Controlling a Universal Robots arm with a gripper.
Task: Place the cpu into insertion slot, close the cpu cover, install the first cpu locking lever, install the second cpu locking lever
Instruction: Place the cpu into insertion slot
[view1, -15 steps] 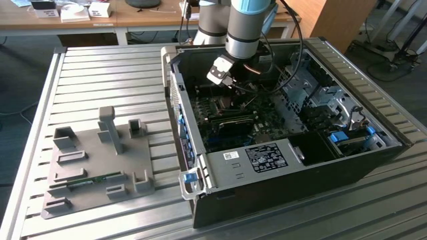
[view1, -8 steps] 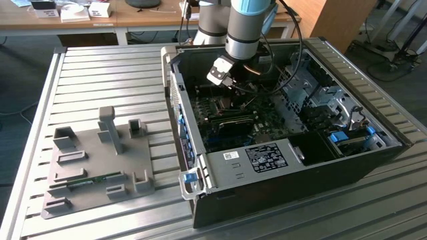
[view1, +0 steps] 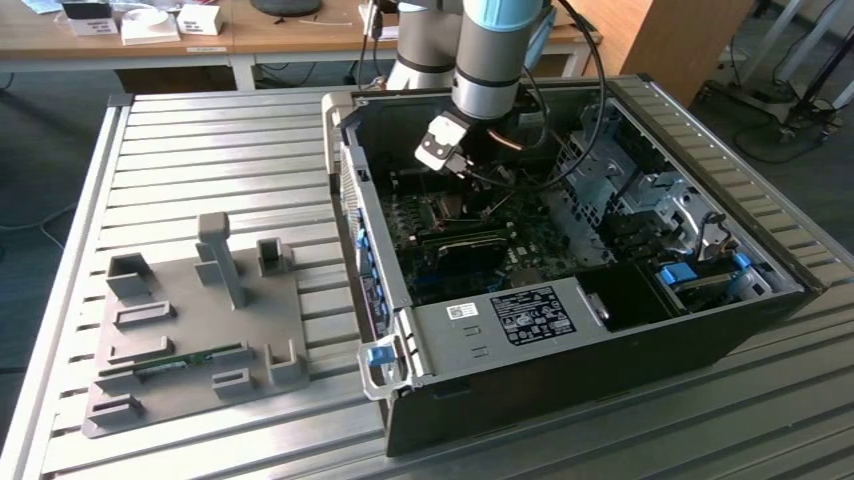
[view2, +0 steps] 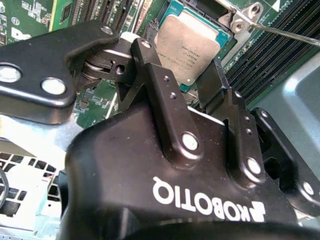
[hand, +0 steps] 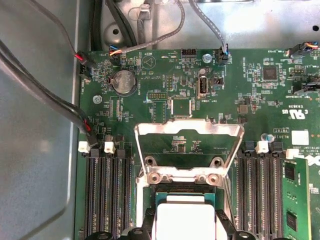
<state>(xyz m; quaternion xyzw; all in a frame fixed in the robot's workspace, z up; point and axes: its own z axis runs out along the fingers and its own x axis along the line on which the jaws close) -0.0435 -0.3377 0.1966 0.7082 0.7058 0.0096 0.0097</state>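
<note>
Cpu (view2: 192, 47): flat square chip with a matte silvery-grey metal top, lying in the socket on the green motherboard (hand: 165, 65), as seen in the second wrist view. Clasped at two opposite edges by the gripper (view2: 177, 62), its black angular metal fingers (view2: 150, 60) narrowed to the cpu's width, one on each side. Just past the socket in the first wrist view, the cpu cover (hand: 190, 127): thin bare-metal square frame with an open window, swung back on its hinge and off the chip. Near the hinge, a thin straight steel lever (view2: 287, 34). On either side of the socket, black ribbed memory slots (hand: 107, 200) with white clips. Farther along the board, a round shiny coin battery (hand: 123, 81). In the upper middle of the exterior view, the smooth grey arm (view1: 487, 60), reaching down into the open black computer case (view1: 534, 400) on a ribbed aluminium table (view1: 200, 150). At the exterior view's left, a grey moulded fixture plate (view1: 187, 330) with upright pegs.
</note>
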